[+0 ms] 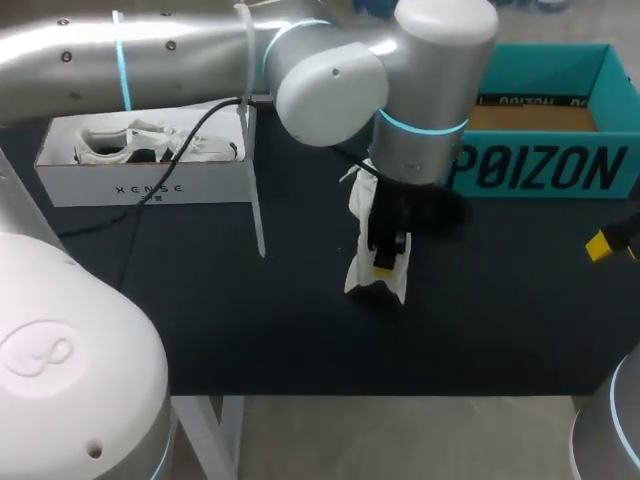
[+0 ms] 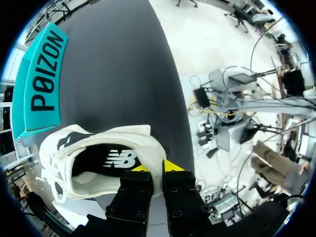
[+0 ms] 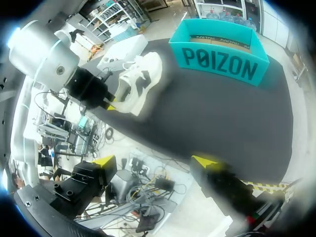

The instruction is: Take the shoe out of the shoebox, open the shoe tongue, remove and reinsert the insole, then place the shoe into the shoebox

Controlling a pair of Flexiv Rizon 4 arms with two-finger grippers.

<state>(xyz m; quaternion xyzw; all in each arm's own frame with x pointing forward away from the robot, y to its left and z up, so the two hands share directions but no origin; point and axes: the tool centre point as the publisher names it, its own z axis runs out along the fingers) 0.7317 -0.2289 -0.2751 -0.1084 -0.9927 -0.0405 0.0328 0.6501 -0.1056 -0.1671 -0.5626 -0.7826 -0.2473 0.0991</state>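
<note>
Black tabletop (image 1: 250,330), seen from the robot's side. Clock directions are taken in the head view, with the white shoe (image 1: 358,272) as the dial centre.

- Teal shoebox (image 1: 545,170): at 2 o'clock, at the far edge, lid off, brown floor showing.
- White box (image 1: 150,185): at 10 o'clock, well apart, with a second white shoe (image 1: 150,145) lying in it.
- White shoe: out of the teal shoebox, mid-table, heel toward 6 o'clock and toe toward 12. Cannot tell if the sole touches the table.
- Left gripper (image 2: 157,170): clenched on the shoe's heel collar, one yellow tip inside the opening and one outside. The dark insole (image 2: 106,158) is seated in the shoe.
- Right gripper (image 3: 154,162): at 3 o'clock, near the table's right edge, fingers spread wide with nothing between them.
</note>
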